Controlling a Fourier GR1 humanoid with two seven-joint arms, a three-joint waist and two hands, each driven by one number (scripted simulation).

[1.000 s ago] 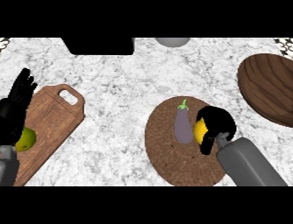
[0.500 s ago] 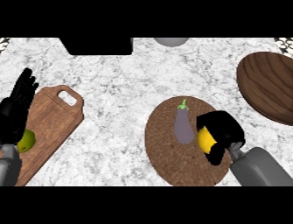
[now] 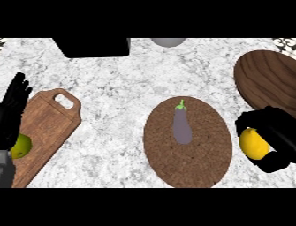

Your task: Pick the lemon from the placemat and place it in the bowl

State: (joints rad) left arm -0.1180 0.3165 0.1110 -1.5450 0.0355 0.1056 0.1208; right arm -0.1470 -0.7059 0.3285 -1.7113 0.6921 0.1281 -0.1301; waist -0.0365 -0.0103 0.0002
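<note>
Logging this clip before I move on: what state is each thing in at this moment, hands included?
lemon: held in the right hand, off the placemat, not yet in the bowl
right hand: curled round the lemon
left hand: open, fingers up, at the left edge
bowl: nothing visible inside
placemat: flat, carrying only the eggplant
eggplant: lying on the placemat

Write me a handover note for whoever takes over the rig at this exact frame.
Right hand: shut on the lemon, held off the placemat, just right of its edge.
Left hand: open, resting at the left edge over the cutting board.
Bowl: upper right, holds nothing visible.
Eggplant lies on the placemat.
Done: lemon picked.
Left: carry it to the bowl and release.
</note>
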